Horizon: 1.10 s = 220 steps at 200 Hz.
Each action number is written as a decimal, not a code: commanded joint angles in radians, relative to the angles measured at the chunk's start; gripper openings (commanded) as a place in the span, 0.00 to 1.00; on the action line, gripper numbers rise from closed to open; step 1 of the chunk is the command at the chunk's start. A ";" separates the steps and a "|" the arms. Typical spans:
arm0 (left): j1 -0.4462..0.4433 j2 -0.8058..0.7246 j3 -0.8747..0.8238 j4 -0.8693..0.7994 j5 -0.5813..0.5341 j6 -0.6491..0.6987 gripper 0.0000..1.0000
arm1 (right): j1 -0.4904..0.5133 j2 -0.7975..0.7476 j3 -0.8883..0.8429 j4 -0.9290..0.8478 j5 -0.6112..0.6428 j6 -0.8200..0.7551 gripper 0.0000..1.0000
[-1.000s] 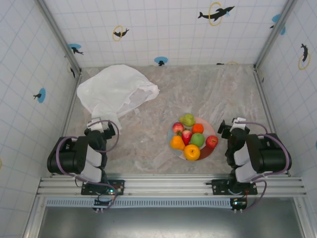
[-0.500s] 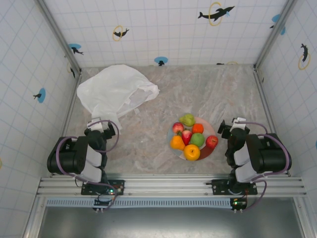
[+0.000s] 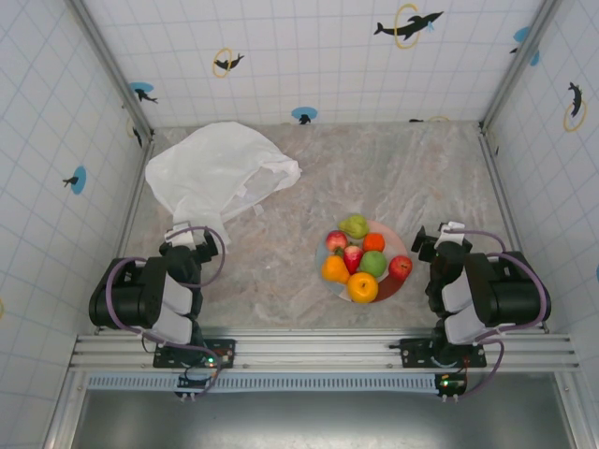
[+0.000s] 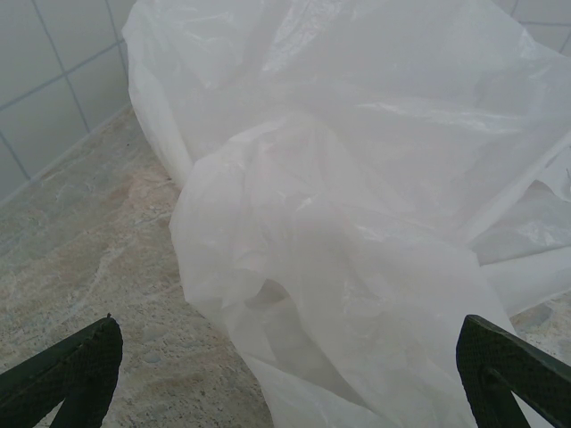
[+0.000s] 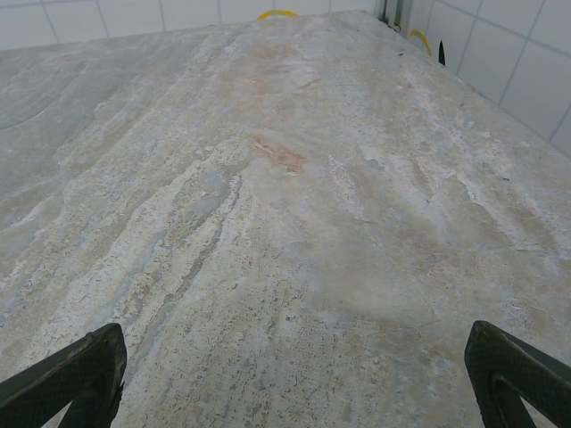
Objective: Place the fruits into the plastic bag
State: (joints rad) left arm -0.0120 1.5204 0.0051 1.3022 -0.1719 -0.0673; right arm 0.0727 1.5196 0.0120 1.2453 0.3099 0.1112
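Observation:
The fruits (image 3: pixel 360 259) sit heaped on a round plate (image 3: pixel 397 241) right of the table's middle: red apples, a green apple (image 3: pixel 372 263), oranges, a pear (image 3: pixel 354 225) and a strawberry. The plastic bag (image 3: pixel 217 173), white and wrinkled, lies at the back left. In the left wrist view the plastic bag (image 4: pixel 357 205) is close in front of my left gripper (image 4: pixel 285 383), whose dark fingertips (image 4: pixel 67 370) stand wide apart, open and empty. My left gripper (image 3: pixel 192 241) is folded near its base, just short of the bag. My right gripper (image 3: pixel 438 241) is beside the plate's right rim, open (image 5: pixel 290 379) over bare table.
Tiled walls (image 3: pixel 56 140) close in the marble table (image 3: pixel 393 168) on three sides. A metal rail (image 3: pixel 318 351) runs along the near edge behind both arm bases. Bare tabletop (image 5: pixel 285 196) stretches ahead of the right gripper to the back wall.

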 commanded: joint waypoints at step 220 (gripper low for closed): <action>-0.004 -0.615 0.330 -1.144 0.175 -0.695 0.98 | -0.006 -0.685 0.389 -0.892 -0.195 0.267 1.00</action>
State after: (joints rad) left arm -0.0120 0.9539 0.3054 0.3626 -0.1471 -0.6086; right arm 0.0185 0.8322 0.3084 0.5091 0.3096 0.3485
